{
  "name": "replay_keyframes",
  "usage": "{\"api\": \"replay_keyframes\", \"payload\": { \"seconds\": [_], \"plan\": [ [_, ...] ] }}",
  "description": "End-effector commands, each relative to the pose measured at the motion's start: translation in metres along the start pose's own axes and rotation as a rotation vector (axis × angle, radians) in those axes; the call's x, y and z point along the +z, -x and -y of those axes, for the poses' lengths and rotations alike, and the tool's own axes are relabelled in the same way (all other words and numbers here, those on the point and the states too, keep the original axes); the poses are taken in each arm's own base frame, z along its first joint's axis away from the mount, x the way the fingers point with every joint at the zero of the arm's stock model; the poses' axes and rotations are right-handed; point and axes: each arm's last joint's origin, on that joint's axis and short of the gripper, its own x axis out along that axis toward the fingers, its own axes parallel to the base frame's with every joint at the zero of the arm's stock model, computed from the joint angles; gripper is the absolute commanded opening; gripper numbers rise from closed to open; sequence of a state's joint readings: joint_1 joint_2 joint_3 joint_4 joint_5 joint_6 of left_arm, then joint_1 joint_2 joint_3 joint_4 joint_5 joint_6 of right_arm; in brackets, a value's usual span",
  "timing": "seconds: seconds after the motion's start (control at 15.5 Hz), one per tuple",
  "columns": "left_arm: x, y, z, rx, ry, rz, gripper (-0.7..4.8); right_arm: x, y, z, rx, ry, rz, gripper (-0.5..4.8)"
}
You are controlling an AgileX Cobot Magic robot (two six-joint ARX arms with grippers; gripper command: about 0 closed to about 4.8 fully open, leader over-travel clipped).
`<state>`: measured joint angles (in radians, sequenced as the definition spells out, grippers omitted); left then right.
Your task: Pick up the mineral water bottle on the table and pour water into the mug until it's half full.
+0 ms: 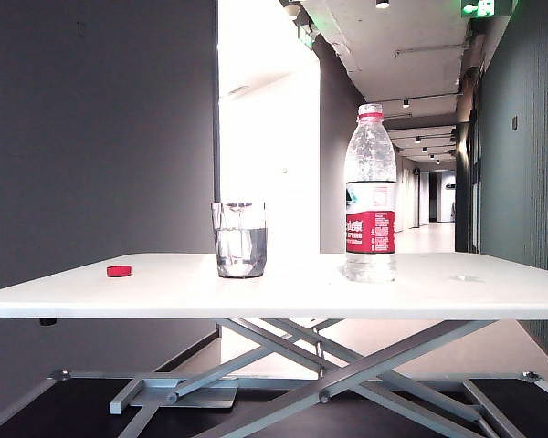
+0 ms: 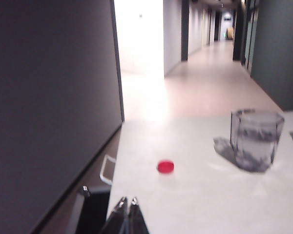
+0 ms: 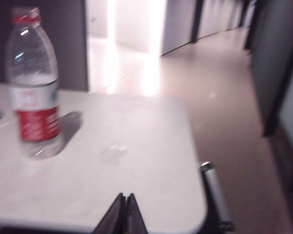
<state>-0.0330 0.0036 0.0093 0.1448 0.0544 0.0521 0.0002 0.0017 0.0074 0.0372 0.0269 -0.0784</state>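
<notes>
The mineral water bottle (image 1: 371, 196) stands upright and uncapped on the white table (image 1: 283, 297), right of middle; the right wrist view shows the bottle (image 3: 34, 92) too. The mug (image 1: 239, 239), a clear tumbler about half full of water, stands left of it, and the left wrist view also catches the mug (image 2: 255, 140). My left gripper (image 2: 128, 201) is shut and empty near the table's near left corner, well short of the mug. My right gripper (image 3: 125, 196) is shut and empty at the near right edge, apart from the bottle. Neither gripper shows in the exterior view.
A small red bottle cap (image 1: 119, 270) lies on the table's left part, also seen as the cap (image 2: 165, 166) ahead of my left gripper. A small wet patch (image 1: 466, 277) marks the table's right side. A corridor runs behind the table.
</notes>
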Motion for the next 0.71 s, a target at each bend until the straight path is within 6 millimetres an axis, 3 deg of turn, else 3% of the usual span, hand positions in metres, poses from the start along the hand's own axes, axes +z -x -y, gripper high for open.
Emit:
{"api": "replay_keyframes", "payload": {
  "seconds": [0.06, 0.71],
  "plan": [
    [0.0037, 0.0001, -0.0009, 0.026, -0.004, 0.03, -0.05, 0.0041, 0.0002, 0.0013, -0.037, 0.004, 0.047, -0.08],
    [0.0014, 0.0001, -0.0007, 0.024, 0.0, 0.007, -0.05, 0.0042, 0.0002, -0.002, 0.076, 0.001, 0.054, -0.08]
  ]
}}
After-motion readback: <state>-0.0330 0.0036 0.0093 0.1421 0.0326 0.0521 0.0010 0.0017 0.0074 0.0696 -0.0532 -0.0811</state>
